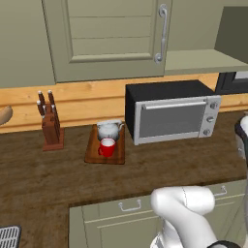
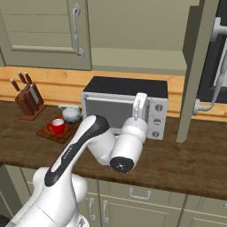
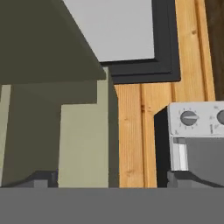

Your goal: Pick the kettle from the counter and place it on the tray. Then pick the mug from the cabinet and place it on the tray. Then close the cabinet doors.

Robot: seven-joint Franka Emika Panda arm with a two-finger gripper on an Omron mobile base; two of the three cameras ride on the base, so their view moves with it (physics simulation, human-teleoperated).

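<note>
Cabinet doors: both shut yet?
No. The left door is shut; the right door still swings outward, leaving the shelf exposed.

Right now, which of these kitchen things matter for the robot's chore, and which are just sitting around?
For the job: kettle, mug, tray, cabinet, cabinet doors, counter.
Just about: toaster oven, knife block.

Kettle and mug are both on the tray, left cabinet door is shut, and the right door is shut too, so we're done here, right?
Not quite. The kettle and mug do sit on the tray, and the left cabinet door is shut. The right cabinet door is open, though, swung out over the counter, as the right base view shows. Closing it remains.
</note>
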